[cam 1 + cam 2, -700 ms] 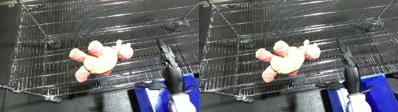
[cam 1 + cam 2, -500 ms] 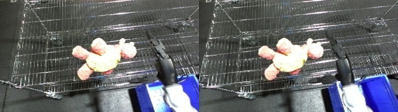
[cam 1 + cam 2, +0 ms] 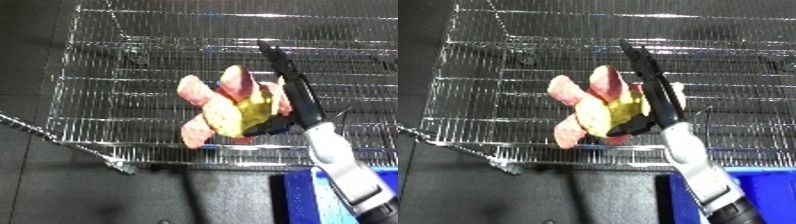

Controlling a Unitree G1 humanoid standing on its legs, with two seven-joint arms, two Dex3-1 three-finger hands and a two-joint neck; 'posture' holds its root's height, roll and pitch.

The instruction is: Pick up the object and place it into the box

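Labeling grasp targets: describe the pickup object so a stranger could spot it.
On the silver wire-mesh rack, look near its front edge, beside the robot's black right hand. The pink and yellow soft plush toy lies there, the only coloured, soft thing on the bare metal grid.

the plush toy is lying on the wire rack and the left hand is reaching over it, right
Not quite: it is the right hand, not the left, as the left eye view shows. The plush toy does lie on the wire rack, with the hand's straight fingers reaching over it.

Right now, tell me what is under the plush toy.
The plush toy lies on the wire rack. The right hand reaches over its right side, thumb at its lower edge. Below the mesh is hidden by the toy.
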